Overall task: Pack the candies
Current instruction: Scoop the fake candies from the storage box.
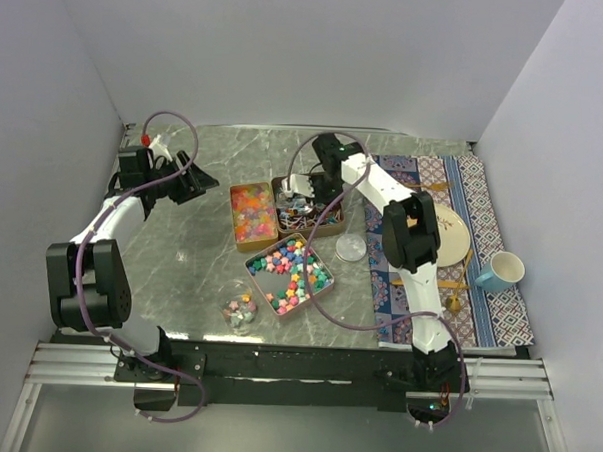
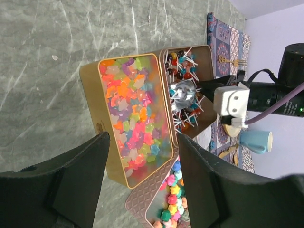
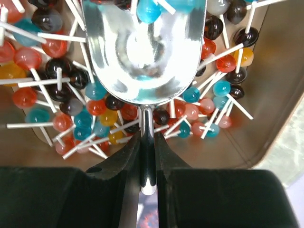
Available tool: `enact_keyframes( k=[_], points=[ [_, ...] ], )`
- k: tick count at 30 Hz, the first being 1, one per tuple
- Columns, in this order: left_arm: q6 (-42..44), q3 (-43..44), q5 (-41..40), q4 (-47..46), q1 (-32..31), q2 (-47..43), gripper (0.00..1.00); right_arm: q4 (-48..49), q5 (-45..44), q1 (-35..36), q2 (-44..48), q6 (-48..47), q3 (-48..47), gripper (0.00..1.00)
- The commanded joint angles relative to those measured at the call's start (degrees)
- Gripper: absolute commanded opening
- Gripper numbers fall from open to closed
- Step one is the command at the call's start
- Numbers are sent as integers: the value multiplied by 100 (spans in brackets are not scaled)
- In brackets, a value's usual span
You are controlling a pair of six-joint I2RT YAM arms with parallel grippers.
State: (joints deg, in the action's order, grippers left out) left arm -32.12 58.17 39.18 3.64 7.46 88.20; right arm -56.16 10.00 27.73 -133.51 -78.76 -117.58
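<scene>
Three bronze tins hold candies: orange-pink-yellow bits (image 1: 252,212), small lollipops on white sticks (image 1: 312,214), and pastel star pieces (image 1: 289,274). My right gripper (image 3: 148,152) is shut on the handle of a shiny metal scoop (image 3: 145,52), held over the lollipops (image 3: 71,118); a blue lollipop (image 3: 149,9) lies in the scoop's far end. In the top view this gripper (image 1: 313,191) is above the lollipop tin. My left gripper (image 1: 198,181) is open and empty, up at the far left; its view shows the bits tin (image 2: 130,109) and the scoop (image 2: 183,92).
A small glass jar (image 1: 241,311) with some star candies stands near the front. Its round lid (image 1: 351,247) lies right of the star tin. A patterned mat (image 1: 483,194) on the right carries a plate (image 1: 451,238), a blue cup (image 1: 500,272) and cutlery.
</scene>
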Motion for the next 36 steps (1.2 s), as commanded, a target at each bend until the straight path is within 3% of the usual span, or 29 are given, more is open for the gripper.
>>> enact_keyframes(
  k=[1,11,18,24,31,36],
  points=[
    [188,132,54,93,9,47,65,438,1310,-162,580,361,358,0],
    [381,309,116,295,1,303,65,1379,2031,-540,1635,932,1746,0],
    [812,353,46,610,1,311,65,2196,2647,-768,2039,2118,2176,0],
    [1147,476,90,805,1,364,64,2558,2542,-830,2452,2243,2740,0],
    [849,555,-59,665,36,57,65,1199,2025,-690,3032,1461,2556,0],
    [593,432,-744,743,150,-461,71,98,1787,-173,3542,1074,2056,0]
  ],
)
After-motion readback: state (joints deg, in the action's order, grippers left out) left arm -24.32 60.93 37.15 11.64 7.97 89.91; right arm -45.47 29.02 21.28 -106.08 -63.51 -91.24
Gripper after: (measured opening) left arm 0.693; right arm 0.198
